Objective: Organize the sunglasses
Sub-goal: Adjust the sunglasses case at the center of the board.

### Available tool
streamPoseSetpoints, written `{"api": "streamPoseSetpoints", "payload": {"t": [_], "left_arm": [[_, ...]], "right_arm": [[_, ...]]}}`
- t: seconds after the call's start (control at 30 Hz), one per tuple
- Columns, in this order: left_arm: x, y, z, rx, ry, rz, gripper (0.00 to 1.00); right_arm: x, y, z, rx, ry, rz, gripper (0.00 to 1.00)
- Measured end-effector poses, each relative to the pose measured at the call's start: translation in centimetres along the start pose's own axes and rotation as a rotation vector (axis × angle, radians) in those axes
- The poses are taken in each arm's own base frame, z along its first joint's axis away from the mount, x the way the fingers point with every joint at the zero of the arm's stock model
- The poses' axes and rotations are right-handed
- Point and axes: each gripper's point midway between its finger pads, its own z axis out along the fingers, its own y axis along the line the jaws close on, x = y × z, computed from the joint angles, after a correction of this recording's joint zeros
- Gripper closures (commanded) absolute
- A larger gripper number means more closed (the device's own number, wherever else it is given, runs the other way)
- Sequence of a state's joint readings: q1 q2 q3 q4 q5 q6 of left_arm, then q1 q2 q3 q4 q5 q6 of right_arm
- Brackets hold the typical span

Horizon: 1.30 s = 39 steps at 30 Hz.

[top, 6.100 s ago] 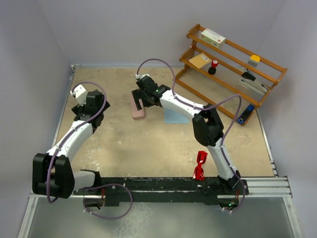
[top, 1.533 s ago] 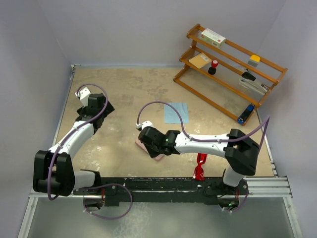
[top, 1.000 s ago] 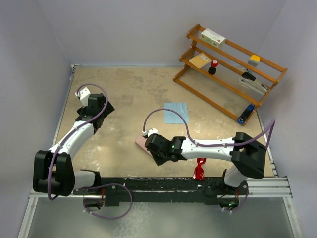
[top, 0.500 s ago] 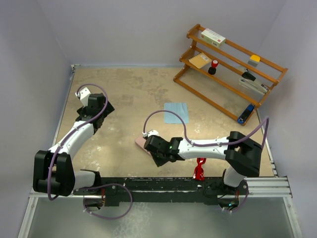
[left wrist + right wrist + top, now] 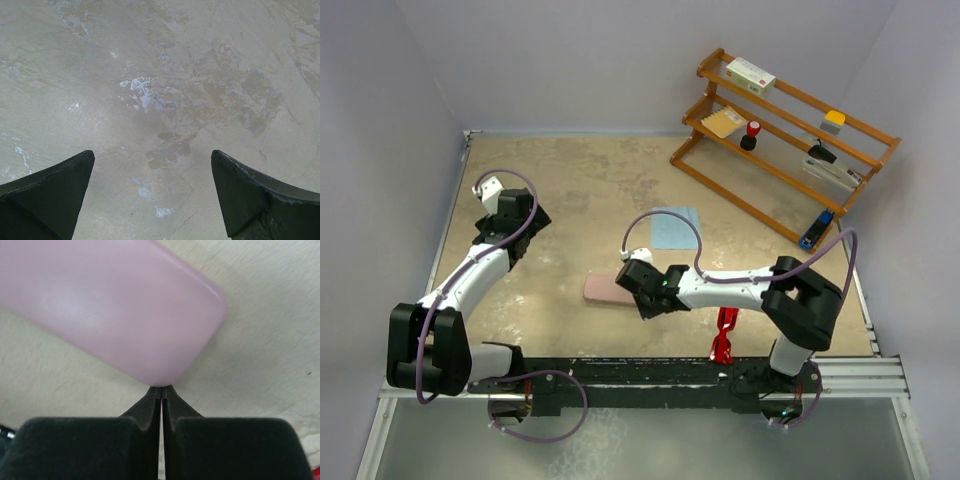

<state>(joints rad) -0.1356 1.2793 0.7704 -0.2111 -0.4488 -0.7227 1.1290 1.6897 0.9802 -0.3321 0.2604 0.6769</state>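
- R gripper (image 5: 161,390): shut tight, nothing held; tips against end of pink case (image 5: 110,305).
- L gripper (image 5: 152,162): wide open, empty, above surface (image 5: 165,75).
- Red sunglasses (image 5: 725,335): on surface, apart from R gripper, back near its arm's base.

The case (image 5: 610,289) lies left of the sunglasses (image 5: 725,335), cloth (image 5: 672,228) behind both — rack (image 5: 790,150) far right, seemingly against wall (image 5: 910,120).

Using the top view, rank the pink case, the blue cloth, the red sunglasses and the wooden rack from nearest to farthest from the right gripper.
From the shut right gripper:
1. Pink case, right at its tip, to the left.
2. Blue cloth, farther back and slightly right.
3. Red sunglasses, at the near edge, to the right.
4. Wooden rack, far back right.
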Motion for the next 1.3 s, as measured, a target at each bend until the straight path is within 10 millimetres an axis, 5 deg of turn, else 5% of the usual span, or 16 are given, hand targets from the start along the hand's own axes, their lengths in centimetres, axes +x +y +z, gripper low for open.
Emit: {"api": "streamPoseSetpoints", "payload": {"t": [0.2,0.5,0.97,1.03,1.17,1.3], "left_arm": [[0.0,0.0,0.0,0.0,0.001,0.001,0.03],[0.1,0.1,0.0,-0.003,0.003,0.002,0.03],[0.3,0.2,-0.1,-0.005,0.014,0.006,0.03],[0.4,0.1,-0.1,-0.001,0.016,0.006,0.03],[0.4,0.1,-0.1,0.0,0.017,0.007,0.01],[-0.1,0.2,-0.3,0.004,0.004,-0.004,0.01]], "right_arm": [[-3.7,-1.9,1.6,0.04,-0.035,0.072,1.0],[-11.5,-0.8,4.2,0.03,-0.114,0.062,1.0],[-16.2,0.0,7.0,0.011,-0.128,-0.03,0.97],[-16.5,0.1,6.8,0.003,-0.128,-0.042,0.88],[-17.6,0.2,5.7,0.0,-0.132,-0.057,0.54],[-18.2,0.3,4.5,-0.005,-0.148,-0.077,0.41]]}}
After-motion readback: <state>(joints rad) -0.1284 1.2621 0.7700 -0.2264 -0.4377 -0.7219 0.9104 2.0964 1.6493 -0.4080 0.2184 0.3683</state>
